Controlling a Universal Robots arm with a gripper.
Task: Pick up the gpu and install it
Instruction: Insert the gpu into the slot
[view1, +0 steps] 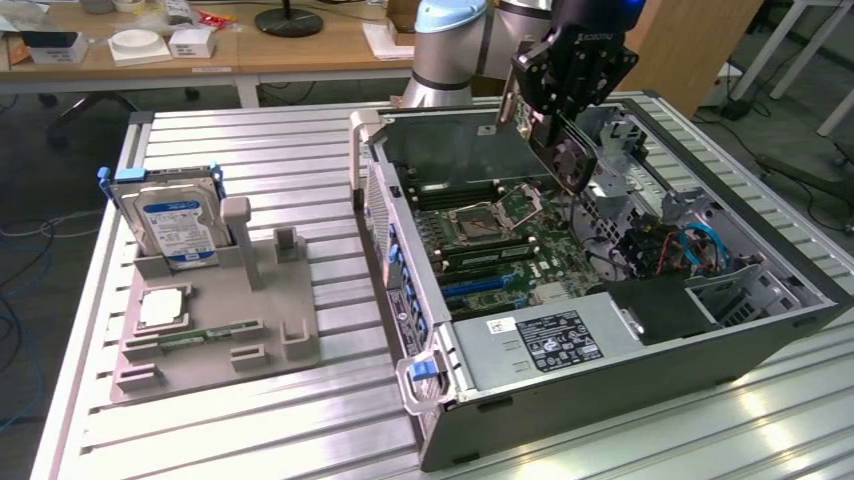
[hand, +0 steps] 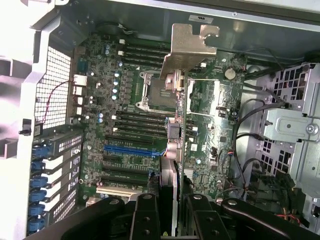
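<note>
The gpu is a dark card with a round black fan. It hangs tilted above the open computer case, over the motherboard. My gripper is shut on its upper edge. In the wrist view the gpu is seen edge-on between my fingers, and its silver end bracket points toward the case's far wall. Under it lie the motherboard's expansion slots, among them a blue slot. The card is clear of the board and touches no slot.
A grey fixture tray at the exterior view's left holds an upright hard drive, a square chip and a green memory stick. Inside the case are the CPU socket, cables and a labelled power supply.
</note>
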